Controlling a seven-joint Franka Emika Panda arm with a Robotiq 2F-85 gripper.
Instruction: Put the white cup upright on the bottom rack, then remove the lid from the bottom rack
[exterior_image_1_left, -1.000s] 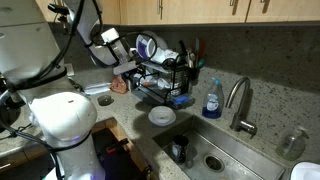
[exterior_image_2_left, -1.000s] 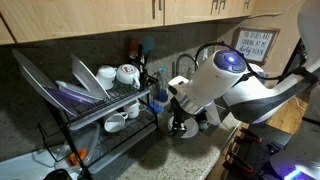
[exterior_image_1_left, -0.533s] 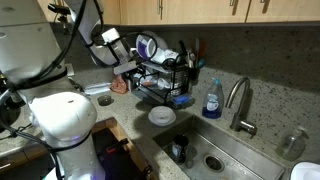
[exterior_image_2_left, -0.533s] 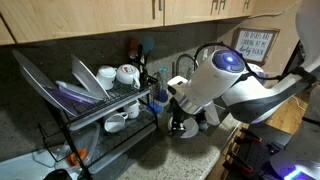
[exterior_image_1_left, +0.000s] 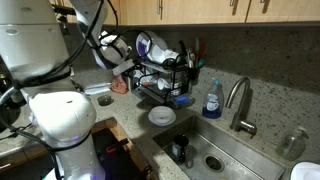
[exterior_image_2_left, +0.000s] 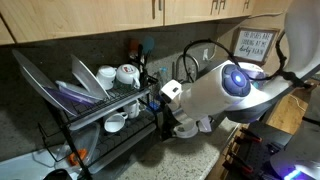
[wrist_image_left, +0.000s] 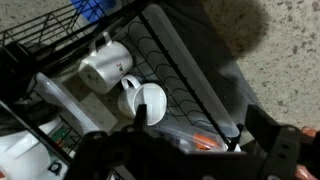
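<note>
Wrist view: my pincer (wrist_image_left: 185, 142) stands wide, gripping nothing. The cup (wrist_image_left: 102, 67) lies on its side on the bottom rack (wrist_image_left: 178, 62), ahead of the pincer and clear of it. 1 white mug (wrist_image_left: 146, 103) sits farther from the pincer.

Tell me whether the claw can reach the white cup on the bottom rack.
Probably yes. The open claw faces into the bottom rack, and the white cup lies on its side in plain view ahead; a second white piece beside it may crowd the approach.
</note>
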